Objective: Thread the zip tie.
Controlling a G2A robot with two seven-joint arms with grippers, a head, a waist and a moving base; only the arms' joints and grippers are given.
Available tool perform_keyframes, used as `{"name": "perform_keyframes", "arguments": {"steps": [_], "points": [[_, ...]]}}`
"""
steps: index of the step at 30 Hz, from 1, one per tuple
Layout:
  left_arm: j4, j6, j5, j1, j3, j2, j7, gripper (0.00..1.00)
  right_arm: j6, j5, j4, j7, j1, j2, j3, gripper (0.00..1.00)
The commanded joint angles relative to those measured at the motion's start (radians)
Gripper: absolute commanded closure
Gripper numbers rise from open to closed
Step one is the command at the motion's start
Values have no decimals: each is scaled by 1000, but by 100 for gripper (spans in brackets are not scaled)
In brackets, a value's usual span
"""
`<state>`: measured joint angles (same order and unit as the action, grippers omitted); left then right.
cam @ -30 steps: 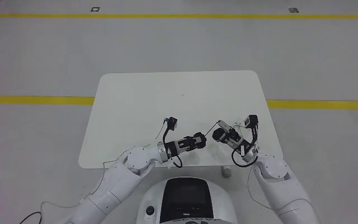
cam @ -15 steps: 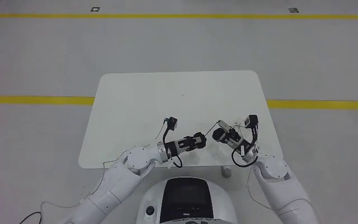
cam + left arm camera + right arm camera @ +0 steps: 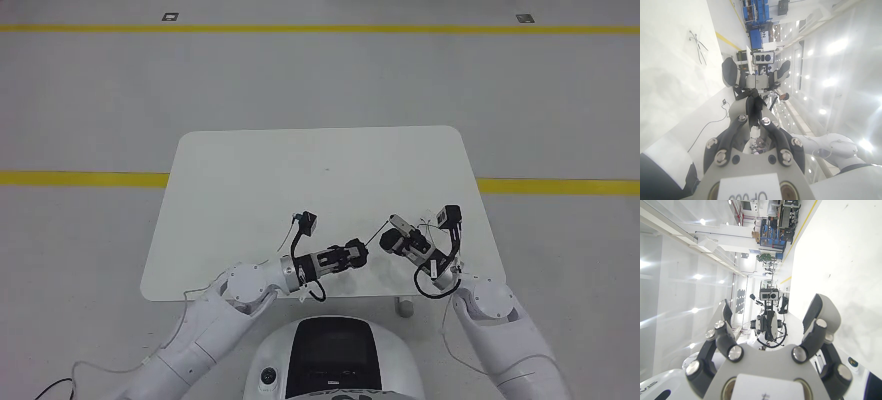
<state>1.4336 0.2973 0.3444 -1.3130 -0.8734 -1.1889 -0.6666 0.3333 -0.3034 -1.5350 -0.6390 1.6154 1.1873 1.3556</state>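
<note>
Also, loose zip ties (image 3: 697,43) on table (image 3: 668,24)

1. A robotics lab or test hall is indicated.
2. Yellow lines (image 3: 320,28) are painted across a pale, polished floor (image 3: 100,100) around the white surface (image 3: 300,170).
3. Blue racks (image 3: 756,11) loaded with equipment are seen at the far end.
4. Rows of ceiling lights (image 3: 697,276) are set in a high white ceiling.

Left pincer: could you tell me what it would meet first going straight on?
Probably the open right pincer, facing the left pincer; the held zip tie would touch first, though depth is unclear.
</note>
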Motion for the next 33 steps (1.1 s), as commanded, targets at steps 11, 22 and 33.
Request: {"name": "perform_keyframes", "arguments": {"steps": [11,22,33], "points": [[11,-12,60,-46,-140,59,-233,100,-55,-75,42,-215,-61,-12,7,0],[20,-50,68,-8,-113,60,-283,100,-73,-158,185,-549,-195,-25,-6,0],[-6,-70,42,31,-87,60,-335,100,-104,-225,234,-639,-215,-29,-2,0]]}}
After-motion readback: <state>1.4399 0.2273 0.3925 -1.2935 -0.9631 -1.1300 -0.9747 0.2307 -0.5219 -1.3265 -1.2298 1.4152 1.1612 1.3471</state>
